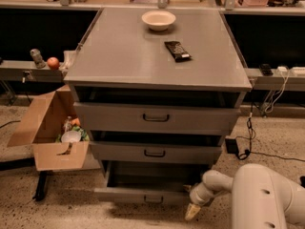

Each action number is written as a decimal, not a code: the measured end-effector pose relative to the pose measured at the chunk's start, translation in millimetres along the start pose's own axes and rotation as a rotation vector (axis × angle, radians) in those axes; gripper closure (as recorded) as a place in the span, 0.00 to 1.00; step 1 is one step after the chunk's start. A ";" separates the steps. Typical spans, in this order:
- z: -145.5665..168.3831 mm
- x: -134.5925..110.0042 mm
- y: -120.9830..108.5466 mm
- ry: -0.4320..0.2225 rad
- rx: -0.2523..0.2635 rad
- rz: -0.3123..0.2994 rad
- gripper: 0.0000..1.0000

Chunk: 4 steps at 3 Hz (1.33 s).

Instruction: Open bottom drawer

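The grey cabinet has three drawers. The bottom drawer is the narrowest, with a small dark loop handle, and it stands pulled out towards me, its dark inside showing. The mid-sized drawer and the widest top drawer stand slightly out too. My gripper, at the end of the white arm, is low at the right front corner of the bottom drawer, pale tip pointing down to the floor.
A white bowl and a dark snack bar lie on the cabinet top. An open cardboard box with items stands on the floor at left. Cables hang at right. An apple sits on the left shelf.
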State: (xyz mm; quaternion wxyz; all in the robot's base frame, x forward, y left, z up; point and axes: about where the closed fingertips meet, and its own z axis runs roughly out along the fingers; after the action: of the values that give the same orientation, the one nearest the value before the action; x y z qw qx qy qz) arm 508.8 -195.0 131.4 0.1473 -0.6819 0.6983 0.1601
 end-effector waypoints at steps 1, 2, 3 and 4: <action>-3.7 -1.9 1.9 -0.002 -0.003 0.002 0.41; -6.1 -11.8 13.4 0.002 0.000 -0.017 0.63; -17.6 -38.4 24.7 0.013 0.035 -0.068 0.86; -18.9 -42.5 28.1 0.000 0.038 -0.072 1.00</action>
State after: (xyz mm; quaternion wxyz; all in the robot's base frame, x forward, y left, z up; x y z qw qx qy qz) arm 482.1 -164.0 167.2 0.1662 -0.7037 0.6762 0.1415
